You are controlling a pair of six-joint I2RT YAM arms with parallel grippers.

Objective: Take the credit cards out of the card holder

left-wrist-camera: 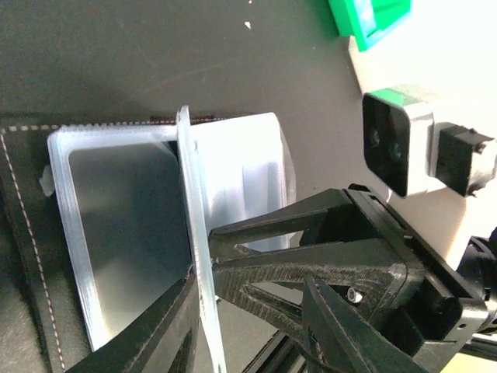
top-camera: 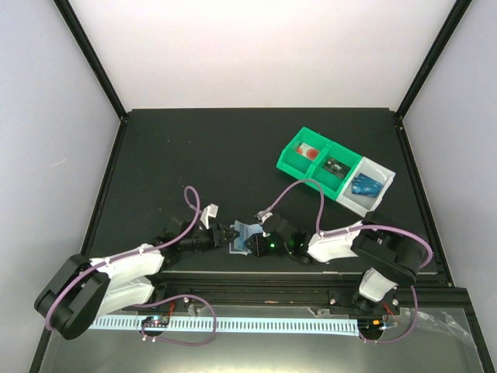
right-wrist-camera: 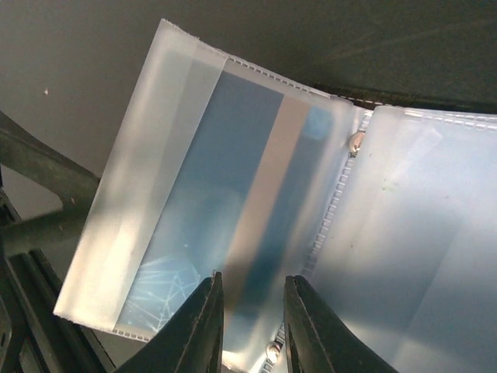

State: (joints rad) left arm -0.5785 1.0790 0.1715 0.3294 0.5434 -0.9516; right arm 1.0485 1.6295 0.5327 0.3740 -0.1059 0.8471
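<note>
one credit card [top-camera: 365,185] lies in the tray [top-camera: 289,158], but a blue one [right-wrist-camera: 233,194] sits inside the card holder [top-camera: 245,233] on the tabletop [top-camera: 233,155], with the right gripper [right-wrist-camera: 252,295] and left gripper [top-camera: 227,236] at it, their jaws part open.

The table [top-camera: 194,155] is a flat, matt black surface that fills the floor of a white-walled booth. Close up, a line of pale stitching runs near the card holder's border. Two things rest on the table, well apart. A green tray [top-camera: 289,150] with one grey end sits slantwise toward the far right. A pale, see-through card holder [top-camera: 245,235] lies at the near middle, with one panel flat on the black surface and another standing up from it.
</note>
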